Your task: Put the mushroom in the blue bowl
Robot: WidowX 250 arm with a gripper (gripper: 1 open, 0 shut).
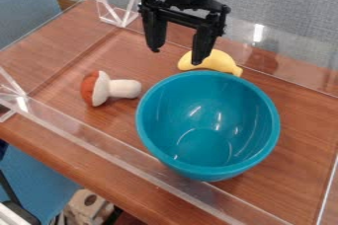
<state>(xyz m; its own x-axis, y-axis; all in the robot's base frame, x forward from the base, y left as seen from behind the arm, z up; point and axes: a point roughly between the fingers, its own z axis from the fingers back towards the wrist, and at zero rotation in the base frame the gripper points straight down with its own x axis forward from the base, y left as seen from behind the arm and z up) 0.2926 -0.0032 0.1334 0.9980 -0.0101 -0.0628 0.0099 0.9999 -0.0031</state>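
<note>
Wood tabletop [79, 46] is sitting inside clear acrylic walls [59, 106]. Taking the blue bowl [209, 123] as landmark: the mushroom [109, 88] is lying just left of it, the gripper [181, 43] is hovering behind it, fingers apart and empty, above a yellow object [218, 65].

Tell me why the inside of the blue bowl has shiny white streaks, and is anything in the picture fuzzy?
In the camera view, the blue bowl is glossy, so light from above glints off its inside as pale streaks. The clear walls around the table catch glare too. The mushroom and the open gripper look slightly soft, since the whole picture is small and coarse.
</note>
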